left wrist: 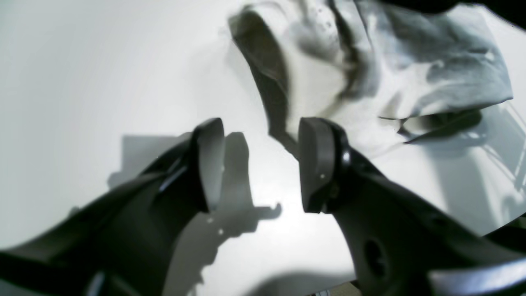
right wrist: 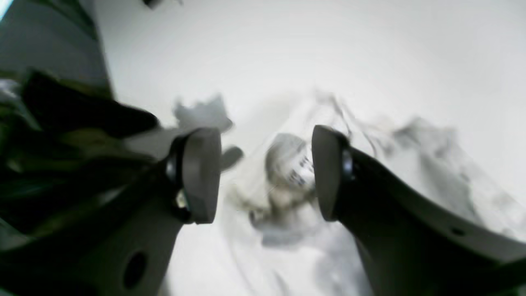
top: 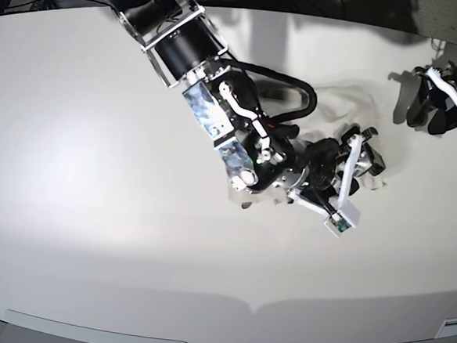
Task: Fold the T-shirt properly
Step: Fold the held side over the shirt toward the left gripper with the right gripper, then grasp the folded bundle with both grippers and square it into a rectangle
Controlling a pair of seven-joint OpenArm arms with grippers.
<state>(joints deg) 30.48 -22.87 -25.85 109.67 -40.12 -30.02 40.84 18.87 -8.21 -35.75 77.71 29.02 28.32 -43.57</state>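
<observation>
The off-white T-shirt (top: 336, 108) lies crumpled on the white table, largely hidden under my right arm in the base view. In the right wrist view the T-shirt (right wrist: 394, 172) is blurred, and its printed neck label (right wrist: 300, 167) shows between the jaws. My right gripper (right wrist: 265, 172) is open and empty just above that spot; it also shows in the base view (top: 363, 153). My left gripper (left wrist: 261, 164) is open and empty over bare table, short of the T-shirt's bunched edge (left wrist: 370, 61). In the base view the left gripper (top: 423, 107) is at the far right.
The white table (top: 95, 170) spreads wide to the left and front. My right arm's black cable (top: 301, 90) loops above the cloth. The table's front edge (top: 250, 310) curves along the bottom, and dark equipment stands past the back edge.
</observation>
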